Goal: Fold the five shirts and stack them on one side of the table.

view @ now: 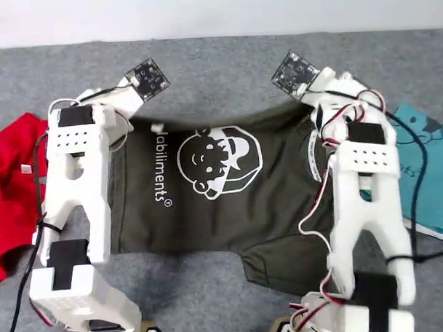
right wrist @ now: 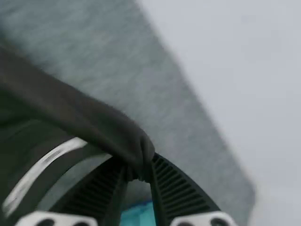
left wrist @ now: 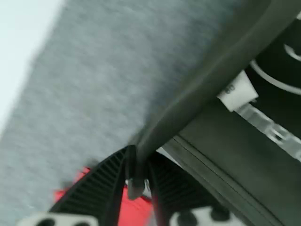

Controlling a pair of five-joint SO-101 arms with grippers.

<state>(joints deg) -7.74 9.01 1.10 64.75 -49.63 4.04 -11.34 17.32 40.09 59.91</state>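
A dark olive shirt [view: 215, 202] with a white cartoon face and white lettering lies spread on the grey cloth between the two arms. My left gripper [left wrist: 136, 181] is shut on the shirt's far edge [left wrist: 207, 89] at its left corner, which it holds lifted. My right gripper [right wrist: 138, 176] is shut on the bunched far edge [right wrist: 94, 127] at the right corner. In the high view the left arm [view: 80, 178] covers the shirt's left side and the right arm [view: 364, 183] its right side. A sleeve [view: 283, 262] sticks out at the near right.
A red shirt [view: 11, 180] lies crumpled at the table's left edge. A teal shirt [view: 425, 166] lies at the right edge, partly under the right arm. Bare grey cloth [view: 218, 79] runs along the far side, up to a white wall.
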